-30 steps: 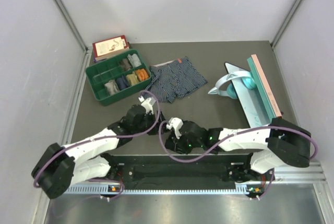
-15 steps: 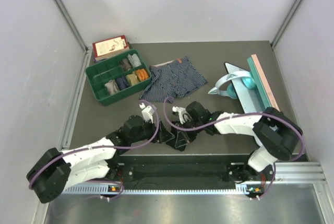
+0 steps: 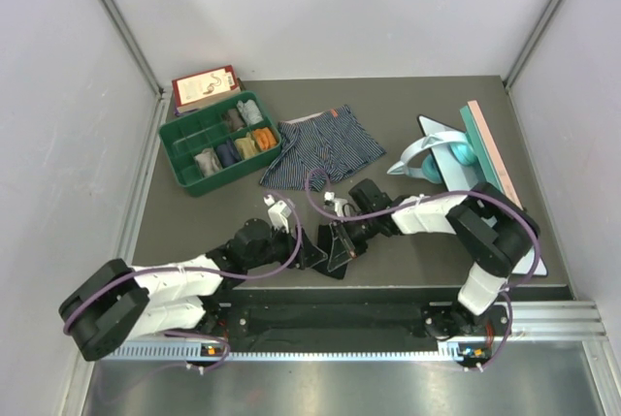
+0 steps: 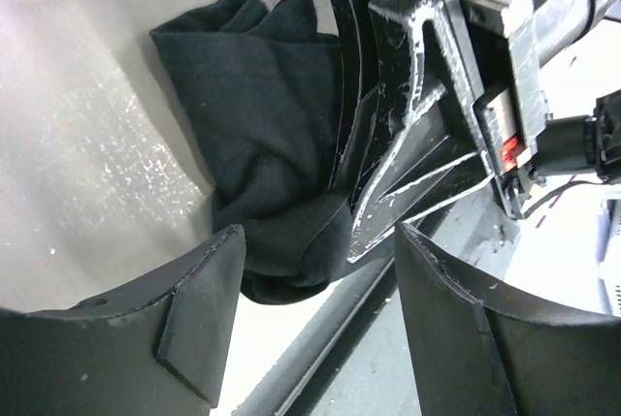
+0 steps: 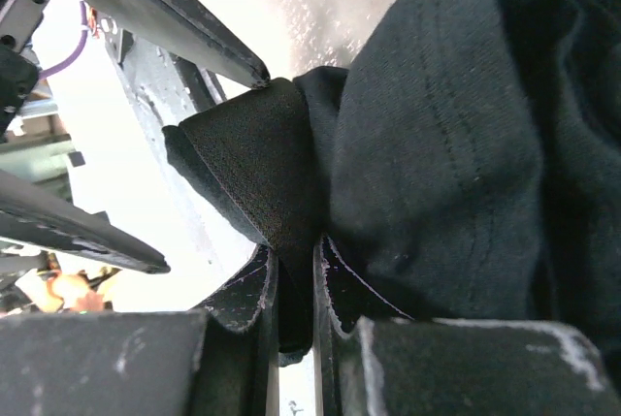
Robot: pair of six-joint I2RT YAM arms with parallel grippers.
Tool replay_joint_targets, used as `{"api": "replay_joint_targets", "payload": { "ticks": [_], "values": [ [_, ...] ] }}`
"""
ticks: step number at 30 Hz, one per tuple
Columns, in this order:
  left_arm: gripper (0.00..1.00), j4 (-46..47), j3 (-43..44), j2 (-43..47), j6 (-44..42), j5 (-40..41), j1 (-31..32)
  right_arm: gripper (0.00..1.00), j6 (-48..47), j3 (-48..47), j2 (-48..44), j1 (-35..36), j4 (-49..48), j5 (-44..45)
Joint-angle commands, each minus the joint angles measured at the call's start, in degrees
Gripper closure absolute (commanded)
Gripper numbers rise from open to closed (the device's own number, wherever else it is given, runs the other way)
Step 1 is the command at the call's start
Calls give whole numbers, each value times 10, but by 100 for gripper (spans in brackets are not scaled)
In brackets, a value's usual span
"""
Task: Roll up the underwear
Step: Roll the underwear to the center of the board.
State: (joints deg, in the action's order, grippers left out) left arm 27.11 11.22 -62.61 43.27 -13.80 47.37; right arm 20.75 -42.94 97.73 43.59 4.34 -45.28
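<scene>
The black underwear lies bunched near the table's front edge, between my two grippers. My right gripper is shut on a fold of it; the right wrist view shows the cloth pinched between the fingertips. My left gripper is open just left of the bundle. In the left wrist view its jaws stand wide apart and empty, with the black cloth and the right gripper's fingers ahead of them. The striped underwear, with a small orange-red label, lies flat farther back.
A green compartment tray holding several rolled garments sits at the back left, with a book behind it. A teal and white object and a long teal board lie at the right. The table's front edge runs just under the grippers.
My right arm has swung from the front edge to reach in from the right, and its gripper now holds the black cloth. My left gripper has shifted only slightly toward the front edge.
</scene>
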Motion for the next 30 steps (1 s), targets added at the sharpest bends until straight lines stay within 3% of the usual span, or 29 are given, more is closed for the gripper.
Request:
{"api": "replay_joint_targets", "payload": {
  "ticks": [1,4,7,11,12,14,15,16,23,30],
  "values": [
    [33,71,-8,-19,-16,-4,3,100,-24,-26,33,-12,5,14],
    [34,101,-12,-37,-13,-18,5,100,-25,-32,47,-18,7,12],
    [41,110,-11,-54,-13,-22,9,100,-13,-29,56,-29,-7,5],
    [61,93,-9,-72,-15,0,11,98,-12,-29,52,-46,-9,2],
    [72,76,-8,-75,-16,5,11,94,-12,-29,46,-46,0,4],
    [85,52,7,-89,-10,32,10,83,-12,-30,36,-46,5,6],
    [97,16,14,-95,-6,45,11,72,-12,-29,23,-47,7,7],
    [100,-1,21,-104,-4,67,10,66,-12,-28,13,-46,13,15],
    [100,-61,58,-130,10,95,10,30,16,8,-106,-46,44,81],
    [100,-66,67,-158,18,96,10,19,62,82,-235,-46,33,164]
  ]
}}
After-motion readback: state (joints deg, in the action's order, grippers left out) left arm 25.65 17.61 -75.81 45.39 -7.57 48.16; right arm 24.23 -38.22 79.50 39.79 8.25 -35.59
